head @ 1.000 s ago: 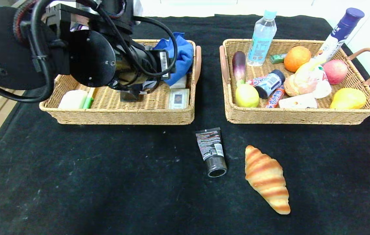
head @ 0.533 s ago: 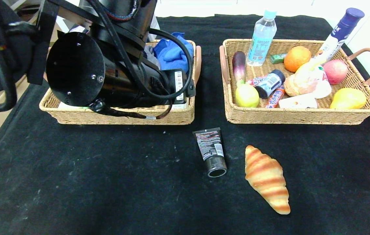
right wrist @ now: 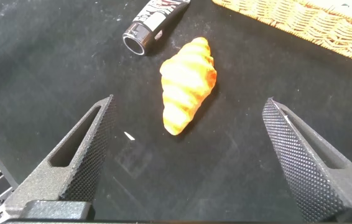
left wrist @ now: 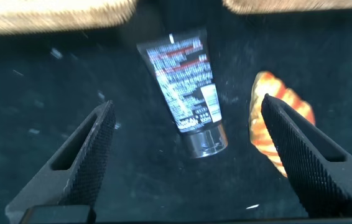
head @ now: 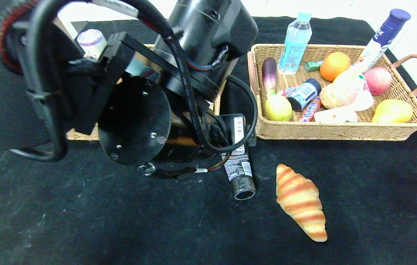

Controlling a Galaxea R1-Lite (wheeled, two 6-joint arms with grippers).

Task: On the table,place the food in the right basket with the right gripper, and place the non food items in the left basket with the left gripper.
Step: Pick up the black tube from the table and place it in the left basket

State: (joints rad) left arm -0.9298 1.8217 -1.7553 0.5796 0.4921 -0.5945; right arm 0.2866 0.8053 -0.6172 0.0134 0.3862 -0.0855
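1. The left gripper (left wrist: 185, 155), jaws spread and empty, has swung from the left basket (head: 83, 135) to above the black squeeze tube (left wrist: 185, 93).
2. The tube lies on the table (head: 83, 221), the croissant (head: 301, 201) at its 4 o'clock; a grasp probably follows.
3. The right gripper (right wrist: 188, 158) hovers splayed over the croissant.

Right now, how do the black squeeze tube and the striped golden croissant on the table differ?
The black squeeze tube with white print is flat and dark; the striped golden croissant is plump and tapered. The tube lies between the open left gripper's fingers; the croissant lies beside them. Both rest untouched on black cloth.

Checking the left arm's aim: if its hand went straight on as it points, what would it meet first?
Most likely the black tube, lying between the open fingers of the left hand; depth is unclear.
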